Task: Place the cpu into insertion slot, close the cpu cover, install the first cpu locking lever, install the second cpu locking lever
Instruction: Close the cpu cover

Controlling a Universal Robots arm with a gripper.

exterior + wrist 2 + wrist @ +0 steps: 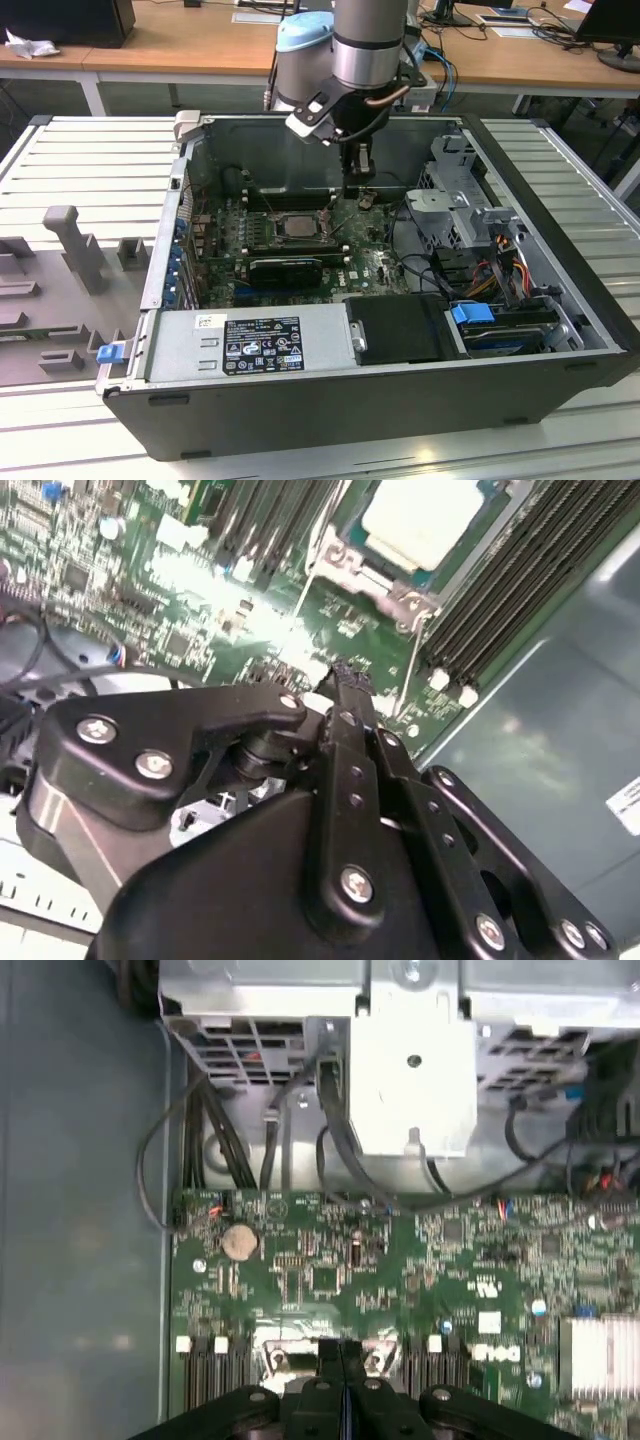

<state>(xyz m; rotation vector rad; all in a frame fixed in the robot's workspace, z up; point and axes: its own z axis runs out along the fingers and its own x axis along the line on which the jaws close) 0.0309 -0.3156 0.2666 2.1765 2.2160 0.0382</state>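
The cpu (297, 226) (420, 518) lies flat in the socket on the green motherboard (372, 266), its pale top showing. The metal cpu cover (268, 230) (345, 558) frames it and looks folded down around it. A thin wire locking lever (322, 525) runs along the socket's edge. My gripper (358, 190) (340, 672) (340, 1348) hangs inside the case just to the exterior view's right of the socket, low over the board. Its black fingers are shut together with nothing seen between them.
The open case (560, 250) lies on a slatted metal table. A power supply (250, 345) fills the near side; drive cage (412, 1080) and cable bundles (490, 270) stand to the exterior view's right. A coin battery (238, 1242) and heatsink (600, 1355) sit on the board.
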